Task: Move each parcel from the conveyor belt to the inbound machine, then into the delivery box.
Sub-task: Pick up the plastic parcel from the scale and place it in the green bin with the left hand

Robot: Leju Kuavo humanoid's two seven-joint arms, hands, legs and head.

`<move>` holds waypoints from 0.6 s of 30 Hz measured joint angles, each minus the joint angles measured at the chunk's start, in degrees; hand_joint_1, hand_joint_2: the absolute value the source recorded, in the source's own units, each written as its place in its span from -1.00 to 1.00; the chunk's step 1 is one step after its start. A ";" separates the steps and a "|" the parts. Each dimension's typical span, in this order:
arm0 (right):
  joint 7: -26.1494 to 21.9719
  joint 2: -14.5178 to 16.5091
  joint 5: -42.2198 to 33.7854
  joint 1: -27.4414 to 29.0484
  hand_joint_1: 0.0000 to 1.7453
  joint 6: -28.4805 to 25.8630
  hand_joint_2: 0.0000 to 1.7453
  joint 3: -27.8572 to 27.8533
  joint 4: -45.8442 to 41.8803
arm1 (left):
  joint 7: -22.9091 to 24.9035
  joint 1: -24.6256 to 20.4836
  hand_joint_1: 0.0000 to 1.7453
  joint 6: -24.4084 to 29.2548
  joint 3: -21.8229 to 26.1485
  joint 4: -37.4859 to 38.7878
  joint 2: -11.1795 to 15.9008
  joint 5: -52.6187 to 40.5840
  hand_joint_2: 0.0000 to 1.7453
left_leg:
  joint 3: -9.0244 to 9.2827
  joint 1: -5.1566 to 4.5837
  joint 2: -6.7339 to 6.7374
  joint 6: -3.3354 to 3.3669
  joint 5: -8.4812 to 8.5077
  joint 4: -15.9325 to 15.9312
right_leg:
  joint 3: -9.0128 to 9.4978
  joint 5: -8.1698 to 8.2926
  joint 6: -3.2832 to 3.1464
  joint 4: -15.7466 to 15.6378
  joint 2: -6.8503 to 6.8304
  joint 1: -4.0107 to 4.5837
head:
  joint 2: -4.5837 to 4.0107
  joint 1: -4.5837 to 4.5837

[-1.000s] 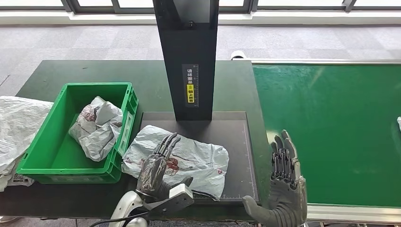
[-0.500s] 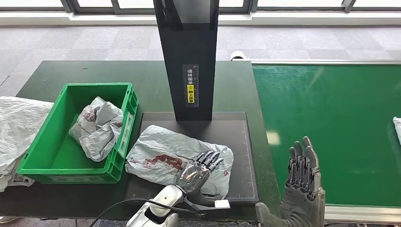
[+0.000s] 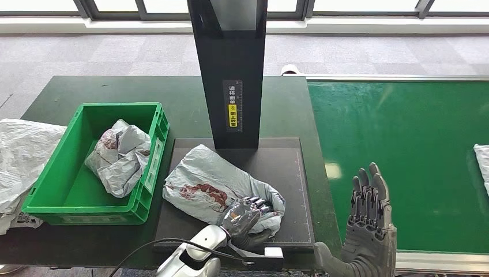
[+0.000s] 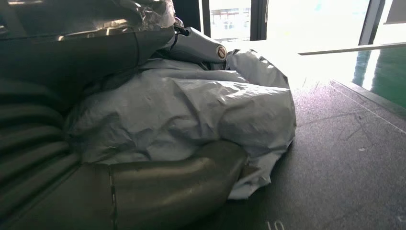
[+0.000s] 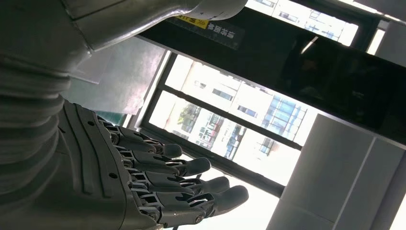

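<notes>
Parcel [image 3: 222,187] lay on scanner pad [image 3: 291,173] below black post [image 3: 230,69], likely for inbound scan. L hand [image 3: 247,217] gripped its near edge; R hand [image 3: 369,222] open, empty, beside belt [image 3: 403,144].

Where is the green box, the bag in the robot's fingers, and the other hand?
green box [image 3: 151,163], head view, right wall.
grey bag [image 3: 207,176], head view, middle.
right hand [image 3: 369,222], head view, back.

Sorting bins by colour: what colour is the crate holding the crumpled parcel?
Bright green crate, clearest in the head view.
</notes>
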 joint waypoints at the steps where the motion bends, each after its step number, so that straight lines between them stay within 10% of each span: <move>1: -0.10 -0.01 -0.16 -0.19 -1.00 0.33 1.00 0.00 0.01 | 0.03 0.02 1.00 -0.13 -0.01 -0.10 0.02 0.02 1.00 | 0.01 0.00 0.00 0.00 0.00 0.00 | 0.00 0.00 0.00 0.00 0.00 0.00 | 0.00 0.00; 18: -1.24 0.20 -0.64 -1.52 -1.00 3.20 1.00 0.00 -0.03 | 0.58 0.43 1.00 1.88 -0.22 -2.23 0.13 0.57 1.00 | 0.38 0.02 0.00 -0.04 0.00 -0.01 | -0.06 -0.03 -0.04 0.03 0.01 0.02 | 0.00 0.00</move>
